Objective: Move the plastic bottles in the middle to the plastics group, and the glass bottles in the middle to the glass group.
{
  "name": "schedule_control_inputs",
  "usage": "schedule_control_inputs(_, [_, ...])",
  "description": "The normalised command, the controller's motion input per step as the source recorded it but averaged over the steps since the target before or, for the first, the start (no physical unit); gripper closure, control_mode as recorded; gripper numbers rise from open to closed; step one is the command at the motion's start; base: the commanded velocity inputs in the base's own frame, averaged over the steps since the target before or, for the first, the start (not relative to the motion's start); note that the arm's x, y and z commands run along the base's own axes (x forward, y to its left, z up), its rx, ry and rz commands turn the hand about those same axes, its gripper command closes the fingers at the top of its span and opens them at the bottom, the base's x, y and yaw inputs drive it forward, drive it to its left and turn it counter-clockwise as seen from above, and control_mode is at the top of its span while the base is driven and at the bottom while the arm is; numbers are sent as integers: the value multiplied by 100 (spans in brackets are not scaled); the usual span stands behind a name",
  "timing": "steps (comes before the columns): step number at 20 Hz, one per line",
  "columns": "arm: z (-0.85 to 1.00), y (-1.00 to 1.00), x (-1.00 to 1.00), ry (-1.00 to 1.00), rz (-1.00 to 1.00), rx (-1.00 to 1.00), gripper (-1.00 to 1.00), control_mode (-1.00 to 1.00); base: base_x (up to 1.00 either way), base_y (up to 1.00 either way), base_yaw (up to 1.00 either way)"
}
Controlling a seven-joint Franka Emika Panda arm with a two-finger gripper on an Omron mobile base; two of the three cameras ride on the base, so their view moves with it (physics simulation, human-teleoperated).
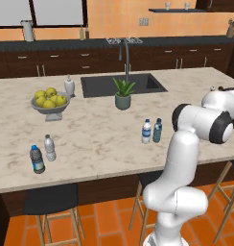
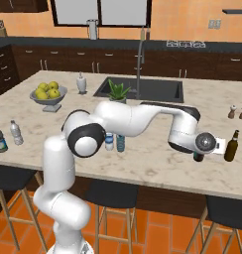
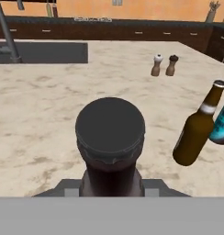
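Reaching far right across the counter (image 2: pixel 157 166), with the end effector (image 2: pixel 199 150) closed on a dark-capped bottle (image 3: pixel 110 128), kept upright and low just beside the brown bottle (image 3: pixel 196 133) of the glass group, probably to set it down with its kind. Leaving the clear plastic bottle (image 1: pixel 146 132) and blue-tinted one (image 1: pixel 157 130) mid-counter, well apart from the plastics group (image 1: pixel 37 161), likely next.

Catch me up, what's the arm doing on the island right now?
The gripper is shut on a dark-capped bottle near the island's right end, close to a brown glass bottle. Two plastic bottles stand mid-counter. The plastics pair is at the left end.
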Motion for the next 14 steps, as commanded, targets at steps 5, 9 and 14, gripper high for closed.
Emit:
schedule_control_inputs(5, [-1, 0, 1, 0, 0, -1, 100, -100, 0, 0, 0])
schedule_control_inputs(9, [-2, 0, 7, 0, 0, -5, 100, -100, 0, 0, 0])
schedule_control_inputs(14, [0, -4, 10, 0, 0, -3, 100, -100, 0, 0, 0])
